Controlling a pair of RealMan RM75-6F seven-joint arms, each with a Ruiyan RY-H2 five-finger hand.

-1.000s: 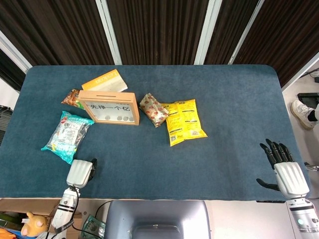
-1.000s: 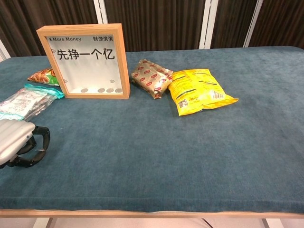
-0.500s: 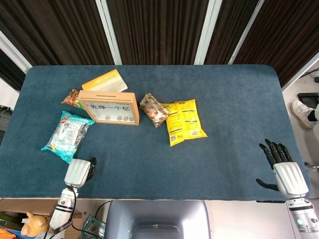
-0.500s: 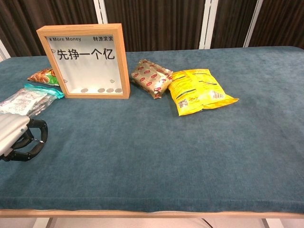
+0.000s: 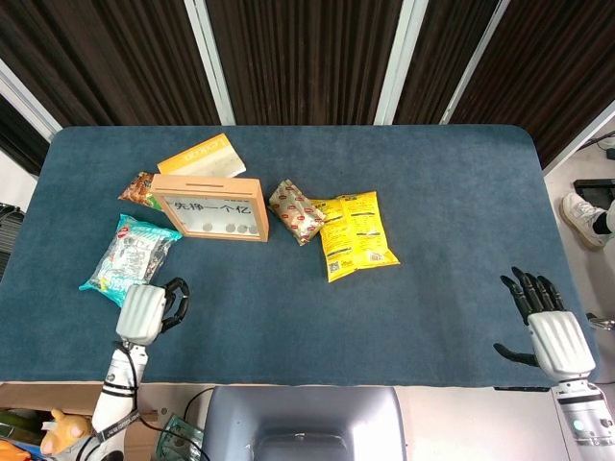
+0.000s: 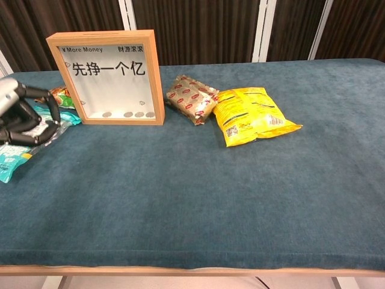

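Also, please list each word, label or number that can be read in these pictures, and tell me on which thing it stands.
"¥ More Money": top left of the wooden frame box.
"财源滚滚": top right of the same box.
"先挣一个亿": large characters across its front pane.
Yellow snack bag: print too small to read.
Brown patterned snack pack: red logos, unreadable.
Teal snack bag, orange card: print blurred.

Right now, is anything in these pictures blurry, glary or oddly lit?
Head view: even light, soft shadows, everything sharp, slight sheen on the yellow snack bag. Chest view: the wooden frame reads crisp with no glare on its pane; the left hand at the edge looks slightly soft and cut off.
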